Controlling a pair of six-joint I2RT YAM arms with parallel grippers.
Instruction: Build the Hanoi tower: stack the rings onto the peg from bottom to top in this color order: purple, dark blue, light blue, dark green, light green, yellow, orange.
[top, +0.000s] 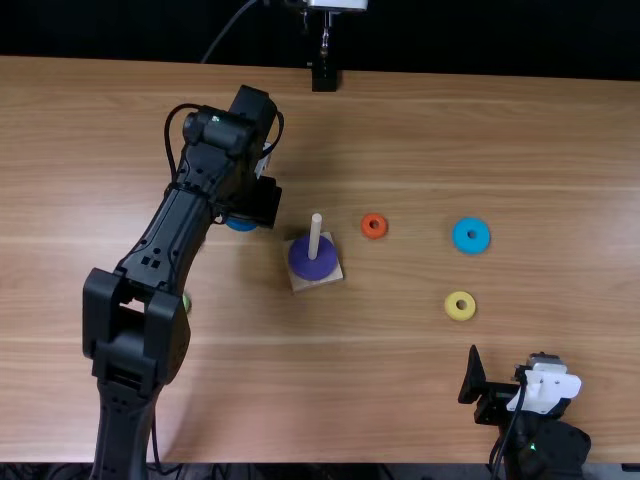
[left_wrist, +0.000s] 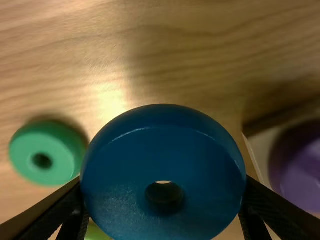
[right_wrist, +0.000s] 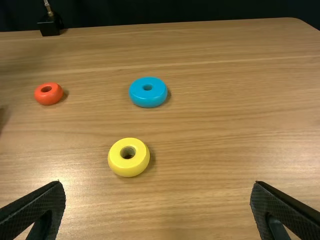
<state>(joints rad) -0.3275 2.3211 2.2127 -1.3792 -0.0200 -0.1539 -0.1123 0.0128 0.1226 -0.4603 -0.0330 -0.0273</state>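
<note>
The dark blue ring (left_wrist: 150, 155) is held by the left gripper (top: 262, 200), its fingers closed against opposite sides of the ring. From above, the gripper covers most of that ring, with just a blue edge peeking out beneath it. I can't tell from here how high the ring sits over the surface (top: 560, 160).

Near it, toward the middle, stands the pale peg (top: 315, 236), rising from a light wooden base (top: 301, 286). The purple ring (top: 312, 262) is already around the peg, down at the base and hiding most of it. In the left wrist view, the base and purple ring are cut off at the edge.

On the other side of the held ring is the dark green ring (left_wrist: 57, 155), lying flat. The light green ring (top: 187, 301) is mostly tucked behind the left arm (top: 165, 250), a sliver showing.

Right of the peg lies the orange ring (top: 374, 235), and well apart from it, the light blue ring (top: 460, 237) and yellow ring (top: 461, 314), fairly near each other. Closer to the near edge is the right gripper (top: 508, 362), wide apart and holding nothing. At the far edge, a black-footed metal stand (top: 325, 76) is partly cut off.
</note>
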